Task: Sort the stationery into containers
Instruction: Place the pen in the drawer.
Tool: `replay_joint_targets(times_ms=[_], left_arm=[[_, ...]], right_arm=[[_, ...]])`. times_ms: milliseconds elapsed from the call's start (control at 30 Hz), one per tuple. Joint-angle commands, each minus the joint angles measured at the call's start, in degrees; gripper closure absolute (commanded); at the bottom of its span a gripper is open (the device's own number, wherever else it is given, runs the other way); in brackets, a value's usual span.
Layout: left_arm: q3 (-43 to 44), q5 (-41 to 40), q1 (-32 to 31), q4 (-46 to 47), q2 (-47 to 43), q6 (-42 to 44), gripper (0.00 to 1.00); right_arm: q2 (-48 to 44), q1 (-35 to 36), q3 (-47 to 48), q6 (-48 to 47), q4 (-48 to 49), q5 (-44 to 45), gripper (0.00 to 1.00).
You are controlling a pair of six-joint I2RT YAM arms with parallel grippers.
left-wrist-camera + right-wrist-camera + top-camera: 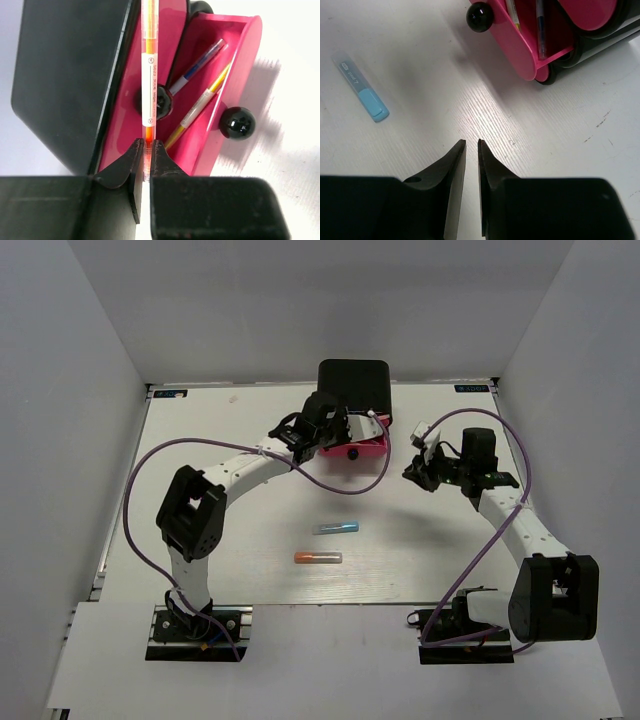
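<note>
The left end effector (148,161) pinches a slim translucent orange stick (149,75) at frame centre, over the glossy pink drawer (240,80); the right end effector (471,150) is nearly closed, empty.

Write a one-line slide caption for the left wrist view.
Left hand grips an orange pen above the open pink drawer, which already holds two pens.

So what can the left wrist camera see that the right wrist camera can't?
Only the left wrist view shows the left claw shut on an orange pen, held over the open pink drawer.

Only the right wrist view shows the blue tube lying on the table and the empty right claw, its jaws nearly closed.

Both show the open drawer, its black knob and two pens inside.
</note>
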Motion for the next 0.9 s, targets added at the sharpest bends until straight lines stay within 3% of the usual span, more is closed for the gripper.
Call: replay_joint_targets(times_ms=[0,567,867], left_arm=[[-0.8,0.7,0.0,-1.0,-2.3,0.2,1.00],[-2.6,1.0,0.0,-1.1,-2.1,0.2,1.00],[-2.6,-0.1,0.0,-0.1,-2.1,0.2,0.81]], right_arm=[[-0.9,-0.3,-0.3,0.7,2.2,-1.2,0.78],[-1.1,-0.5,-0.2,0.8,1.8,-1.1,0.78],[-1.1,-0.6,-0.3,0.7,1.6,-0.8,0.75]])
